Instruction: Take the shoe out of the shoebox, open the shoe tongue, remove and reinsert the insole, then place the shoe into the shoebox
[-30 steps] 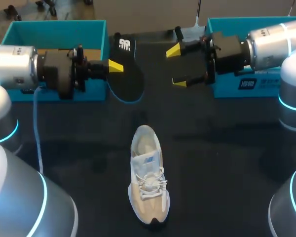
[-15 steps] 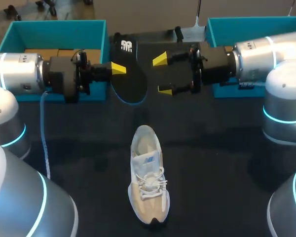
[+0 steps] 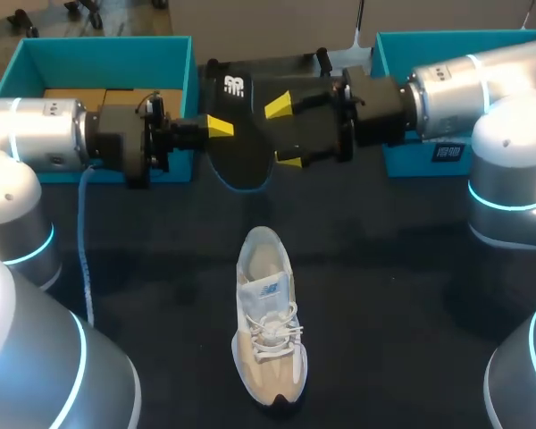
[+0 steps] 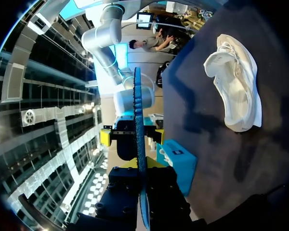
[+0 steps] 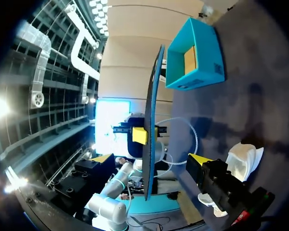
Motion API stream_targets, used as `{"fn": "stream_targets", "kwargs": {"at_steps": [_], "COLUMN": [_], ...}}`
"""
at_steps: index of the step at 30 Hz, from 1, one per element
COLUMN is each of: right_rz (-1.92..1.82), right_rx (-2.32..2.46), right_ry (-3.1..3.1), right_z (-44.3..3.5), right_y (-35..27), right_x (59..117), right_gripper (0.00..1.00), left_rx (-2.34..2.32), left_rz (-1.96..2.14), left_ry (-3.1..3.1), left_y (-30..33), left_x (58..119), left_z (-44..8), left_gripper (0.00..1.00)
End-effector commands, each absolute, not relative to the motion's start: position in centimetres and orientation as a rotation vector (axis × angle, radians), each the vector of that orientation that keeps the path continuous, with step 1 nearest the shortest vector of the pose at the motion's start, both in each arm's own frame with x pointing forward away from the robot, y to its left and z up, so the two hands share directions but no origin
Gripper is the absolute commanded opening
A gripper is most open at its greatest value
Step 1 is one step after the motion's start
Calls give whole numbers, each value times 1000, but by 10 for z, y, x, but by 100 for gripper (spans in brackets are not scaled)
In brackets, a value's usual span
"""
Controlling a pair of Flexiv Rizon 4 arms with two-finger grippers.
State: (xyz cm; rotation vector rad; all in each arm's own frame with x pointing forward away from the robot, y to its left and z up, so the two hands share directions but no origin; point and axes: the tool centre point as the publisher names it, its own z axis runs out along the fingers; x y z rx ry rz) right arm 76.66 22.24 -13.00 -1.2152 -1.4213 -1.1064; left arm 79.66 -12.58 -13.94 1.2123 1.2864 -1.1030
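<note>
Pinching the black insole at upper centre, the left gripper seemingly offers it for handover to the spread right gripper.

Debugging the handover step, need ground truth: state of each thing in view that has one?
insole: out of the shoe, held up edge-on, clamped by the left gripper.
left gripper: shut on insole.
right gripper: open, one finger either side of the insole, no contact seen.
shoe: outside both boxes, upright on its sole, laced.
left box: open, no shoe inside.
right box: open, inside partly hidden.
</note>
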Motion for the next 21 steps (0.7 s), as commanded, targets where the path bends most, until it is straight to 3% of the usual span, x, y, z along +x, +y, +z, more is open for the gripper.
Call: {"fn": "stream_targets", "kwargs": {"at_steps": [1,13,15,18,21], "right_rz": [-1091,-1123,-1125,-1124,-1127], "right_rx": [-1199,-1185,-1185,-1187,-1185], "right_ry": [-1426,-1394,-1394,-1394,-1393], "right_z": [-133,-141,-140,-140,-140], "right_y": [235,240,241,242,243], "right_x": [772,760,760,760,762], "right_gripper": [100,95,88,85,68], "left_rx": [1218,1198,1199,1198,1196], "left_rz": [-1101,-1092,-1088,-1082,-1080], "left_ry": [1268,1250,1251,1250,1250], "left_y": [-133,-137,-137,-137,-138], "left_x": [800,805,806,806,806], "left_z": [-141,-143,-144,-144,-144], "left_gripper": [0,0,0,0,0]}}
